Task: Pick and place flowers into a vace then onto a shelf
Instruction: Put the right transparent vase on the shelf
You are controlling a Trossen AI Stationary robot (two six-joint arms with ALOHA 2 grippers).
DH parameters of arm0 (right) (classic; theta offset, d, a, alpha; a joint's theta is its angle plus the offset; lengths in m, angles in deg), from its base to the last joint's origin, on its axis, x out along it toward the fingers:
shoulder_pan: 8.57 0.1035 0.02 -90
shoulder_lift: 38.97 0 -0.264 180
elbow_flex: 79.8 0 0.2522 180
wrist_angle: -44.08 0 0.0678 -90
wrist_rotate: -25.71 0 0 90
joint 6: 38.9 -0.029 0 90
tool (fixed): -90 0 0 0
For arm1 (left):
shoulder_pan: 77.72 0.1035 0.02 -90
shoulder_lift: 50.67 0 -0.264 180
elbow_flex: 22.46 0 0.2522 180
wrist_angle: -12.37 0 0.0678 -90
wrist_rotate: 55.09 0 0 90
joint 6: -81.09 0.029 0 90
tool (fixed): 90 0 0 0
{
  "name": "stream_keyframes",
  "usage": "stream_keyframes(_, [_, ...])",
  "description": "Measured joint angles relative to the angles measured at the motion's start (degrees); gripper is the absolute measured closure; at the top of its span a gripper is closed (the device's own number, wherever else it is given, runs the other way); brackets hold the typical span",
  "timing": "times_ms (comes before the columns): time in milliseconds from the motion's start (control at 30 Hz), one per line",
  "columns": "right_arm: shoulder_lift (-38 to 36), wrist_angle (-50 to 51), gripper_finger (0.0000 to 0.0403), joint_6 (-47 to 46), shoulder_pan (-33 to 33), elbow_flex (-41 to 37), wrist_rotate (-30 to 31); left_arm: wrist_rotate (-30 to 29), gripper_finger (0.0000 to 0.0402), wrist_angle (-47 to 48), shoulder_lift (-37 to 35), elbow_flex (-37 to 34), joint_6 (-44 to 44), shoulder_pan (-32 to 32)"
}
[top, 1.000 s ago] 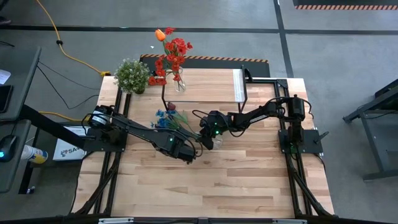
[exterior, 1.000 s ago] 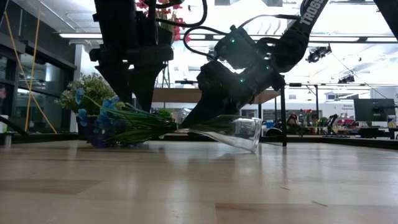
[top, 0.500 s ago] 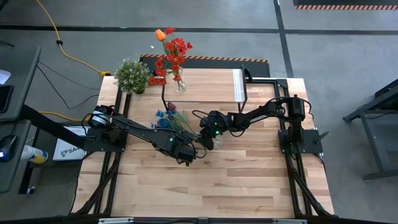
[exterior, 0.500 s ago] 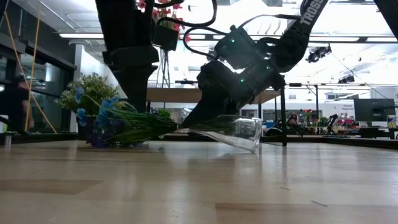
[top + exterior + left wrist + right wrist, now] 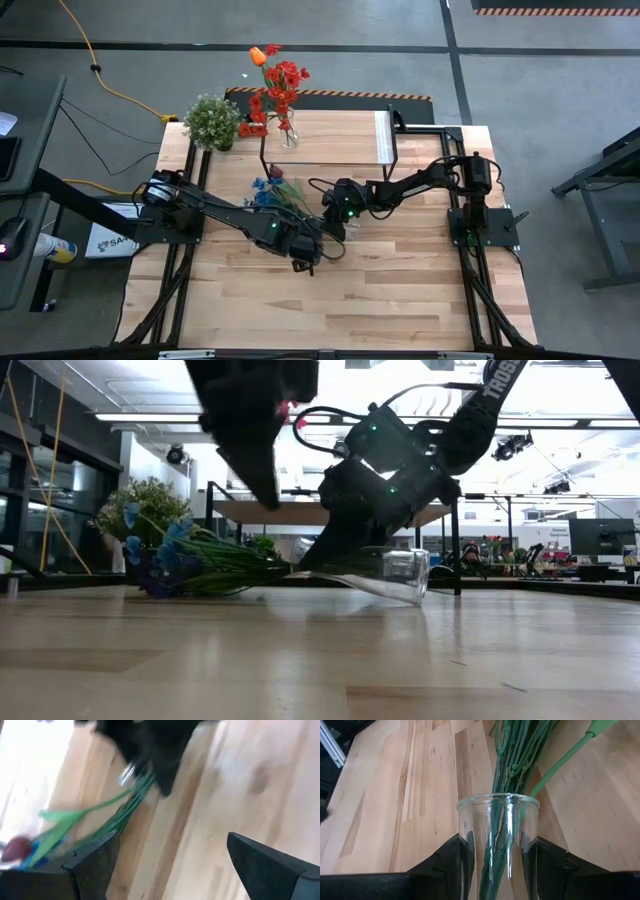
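Lying on the table (image 5: 400, 280), the blue-and-purple flower bunch (image 5: 185, 560) has its green stems (image 5: 512, 750) pushed into the mouth of a clear glass vase (image 5: 498, 845), tipped on its side so stems slide in. Right gripper (image 5: 338, 222) is clamped around that vase, heads fanning away from it. Left gripper (image 5: 167, 855) hangs spread and empty just beside the stems, apparently clear of them, though its wrist view is blurred. Beyond both, a second vase of red flowers (image 5: 275, 95) already stands on the wooden shelf (image 5: 340, 135), potted plant (image 5: 212, 120) beside.
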Motion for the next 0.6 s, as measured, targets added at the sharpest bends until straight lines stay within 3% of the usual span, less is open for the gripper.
stream_keyframes(167, [-0.1, 0.1, 0.0232, 0.9, 0.0, 0.0, 0.7, 0.5, 0.0002, -2.1, 0.0, 0.4, 5.1, -0.4])
stream_keyframes(333, [-0.1, 0.0, 0.0232, 1.0, 0.0, 0.0, 0.9, -2.6, 0.0002, -0.2, 0.0, 0.3, 9.7, -0.1])
stream_keyframes(600, [-0.1, 0.0, 0.0232, 1.1, 0.0, 0.0, 1.0, -3.7, 0.0002, -4.3, 0.0, -5.0, 12.3, 2.1])
